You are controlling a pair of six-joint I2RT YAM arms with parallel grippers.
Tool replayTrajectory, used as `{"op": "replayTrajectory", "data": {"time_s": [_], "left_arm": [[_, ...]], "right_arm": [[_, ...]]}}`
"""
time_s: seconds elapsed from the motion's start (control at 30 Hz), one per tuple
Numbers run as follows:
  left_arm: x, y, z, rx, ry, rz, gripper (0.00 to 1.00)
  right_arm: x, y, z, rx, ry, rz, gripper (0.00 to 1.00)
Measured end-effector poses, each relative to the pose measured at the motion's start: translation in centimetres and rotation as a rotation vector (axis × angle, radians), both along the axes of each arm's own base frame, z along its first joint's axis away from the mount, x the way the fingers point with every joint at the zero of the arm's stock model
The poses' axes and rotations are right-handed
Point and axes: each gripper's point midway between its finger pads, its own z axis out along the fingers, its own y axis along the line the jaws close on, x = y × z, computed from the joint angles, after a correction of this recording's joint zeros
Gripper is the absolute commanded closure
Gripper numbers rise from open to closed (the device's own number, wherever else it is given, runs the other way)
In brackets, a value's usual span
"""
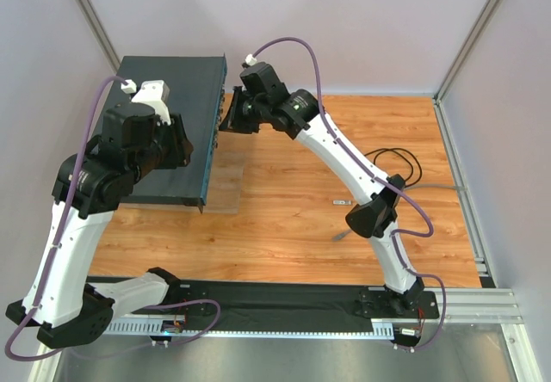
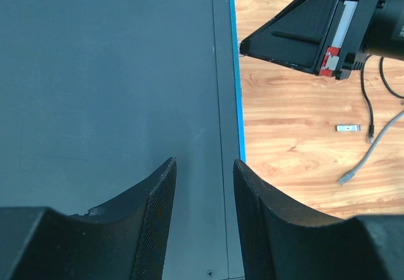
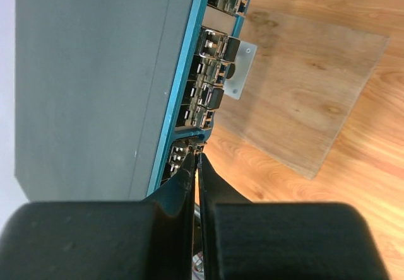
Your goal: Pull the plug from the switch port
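Right gripper (image 3: pixel 194 157) pinched closed at the socket row (image 3: pixel 211 72) of the switch (image 3: pixel 82 72), left gripper (image 2: pixel 205 163) spread apart above its lid, a grey cable (image 2: pixel 356 166) lying loose on the wooden table (image 2: pixel 297 147) alongside.

Right claw (image 3: pixel 196 156) is at the front face of the switch (image 3: pixel 88 72), fingers pressed almost together. The tips touch the row of sockets (image 3: pixel 211 53) near the middle of the switch's front. Whether they pinch anything, can't tell. A clear sheet (image 3: pixel 303 97) lies on the wooden bench (image 3: pixel 360 192), just before the switch.
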Motion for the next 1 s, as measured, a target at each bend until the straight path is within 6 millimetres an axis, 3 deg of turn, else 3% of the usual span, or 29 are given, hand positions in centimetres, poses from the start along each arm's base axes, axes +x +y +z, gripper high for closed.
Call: {"op": "replayTrajectory", "data": {"time_s": [0.23,0.37,0.7,1.0], "left_arm": [[0.0,-0.1,0.0,-0.012,0.004,0.004,0.5],[0.0,-0.2,-0.1,-0.016,0.007,0.003,0.5],[0.1,-0.3,-0.2,-0.014,0.014,0.001,0.5],[0.1,-0.3,-0.3,-0.013,0.016,0.001,0.5]], "right_arm": [[0.2,-0.5,-0.2,-0.062,-0.045,-0.045,1.0],[0.4,-1.8,-0.8,-0.127,-0.055,-0.078,1.0],[0.3,-2.5,-0.6,-0.142,-0.084,-0.075,1.0],[1.2,-7.6,-0.3,-0.11,-0.067,-0.169,1.0]]}}
